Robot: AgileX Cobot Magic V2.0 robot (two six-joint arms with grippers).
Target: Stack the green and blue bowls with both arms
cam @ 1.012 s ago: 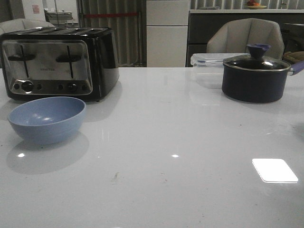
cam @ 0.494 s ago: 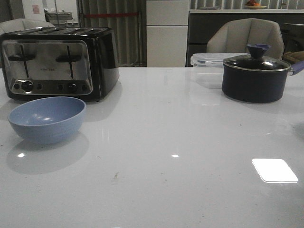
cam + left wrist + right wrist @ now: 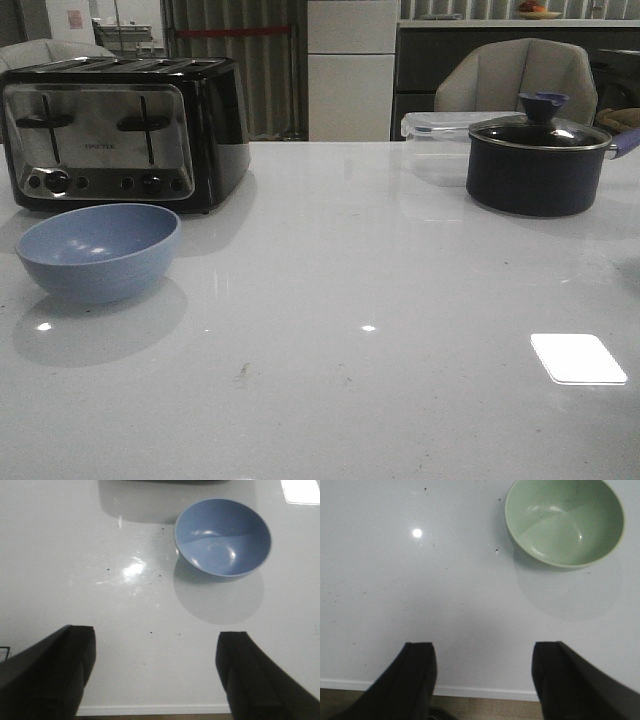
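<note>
The dusty blue bowl (image 3: 98, 250) stands upright on the white table at the left, in front of the toaster. It also shows in the left wrist view (image 3: 223, 537), ahead of my left gripper (image 3: 156, 637), which is open and empty above the table's near edge. The pale green bowl (image 3: 564, 521) shows only in the right wrist view, upright on the table ahead of my right gripper (image 3: 484, 650), which is open and empty. The green bowl and both grippers are out of the front view.
A black and chrome toaster (image 3: 120, 130) stands at the back left. A dark navy lidded pot (image 3: 540, 160) and a clear plastic container (image 3: 435, 140) stand at the back right. A bright light patch (image 3: 578, 358) lies on the table at the front right.
</note>
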